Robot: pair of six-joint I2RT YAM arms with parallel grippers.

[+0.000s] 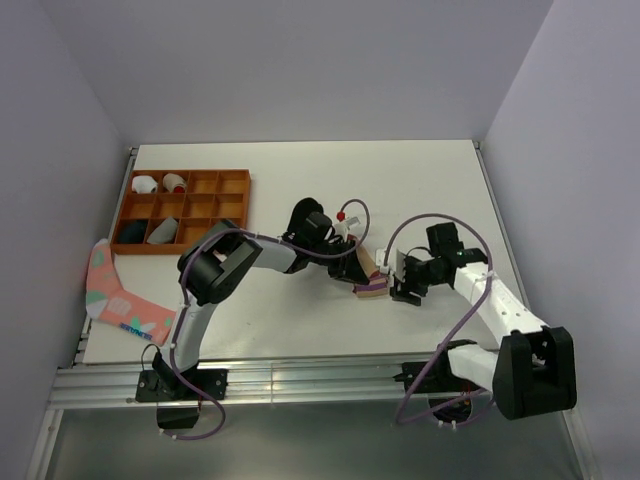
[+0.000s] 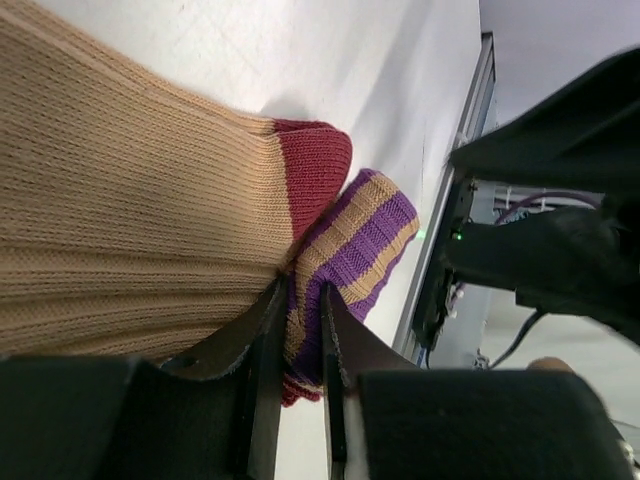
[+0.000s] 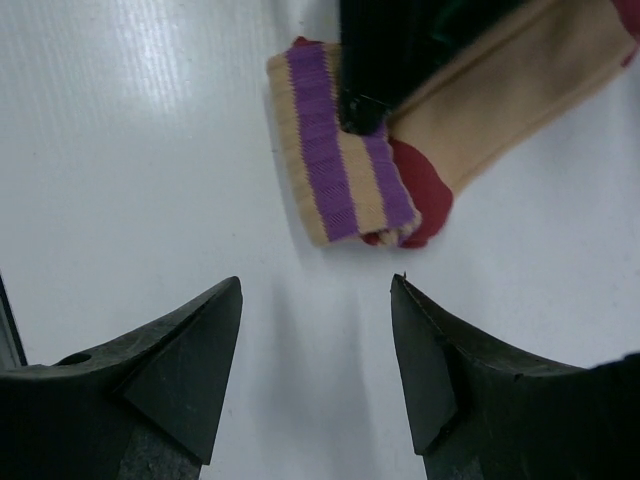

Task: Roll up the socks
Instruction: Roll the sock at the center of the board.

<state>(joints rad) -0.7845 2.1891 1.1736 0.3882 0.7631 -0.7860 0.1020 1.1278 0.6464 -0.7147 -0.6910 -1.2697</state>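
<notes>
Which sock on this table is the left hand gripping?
The tan sock with purple stripes and maroon trim, mid-table; the left hand pinches its striped end. The pink sock lies untouched at far left.

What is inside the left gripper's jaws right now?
The purple-striped cuff of the tan sock, pinched by the left gripper. Anything rolled inside the sock is covered and cannot be seen.

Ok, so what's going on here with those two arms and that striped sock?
Two robot arms are working on one sock in the middle of the table. The left gripper is pinched shut on the purple-striped cuff of the tan sock, which lies on the tabletop. The right gripper hovers open just beside the sock, holding nothing.
</notes>
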